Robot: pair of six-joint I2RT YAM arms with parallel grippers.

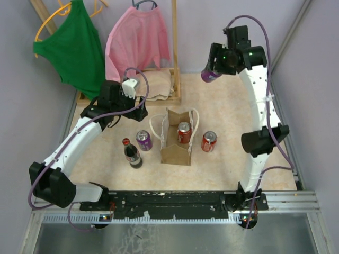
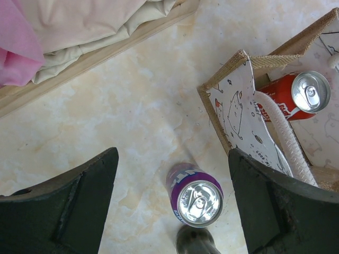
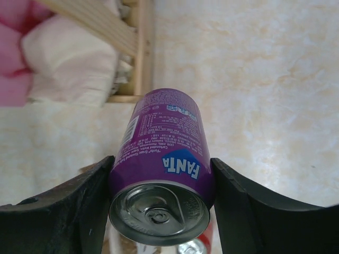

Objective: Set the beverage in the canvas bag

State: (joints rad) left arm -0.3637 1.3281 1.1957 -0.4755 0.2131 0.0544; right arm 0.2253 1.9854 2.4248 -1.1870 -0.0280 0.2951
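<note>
Right gripper [image 3: 160,177] clamps purple Fanta can [image 3: 161,135] (left gripper [image 2: 174,161] gapes, empty).

Two purple cans [image 1: 210,75] [image 1: 143,140], two red cans [image 1: 184,132] [image 1: 209,141], one dark bottle [image 1: 132,153], one canvas bag [image 1: 175,154], two hanging garments [image 1: 74,45] [image 1: 139,39]

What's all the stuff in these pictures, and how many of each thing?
canvas bag: one, tan with white handles, upright mid-table.
Fanta can: one, purple, held up by the right gripper.
purple can: one, left of the bag.
red cans: two, one inside the bag, one right of it.
cola bottle: one, dark, red cap, left of purple can.
green shirt: one, hanging back left.
pink shirt: one, hanging beside it.
folded cloth: one, beige, on the wooden rack's base.
left gripper: one, black, open, near the purple can.
right gripper: one, black, shut on the Fanta can.
</note>
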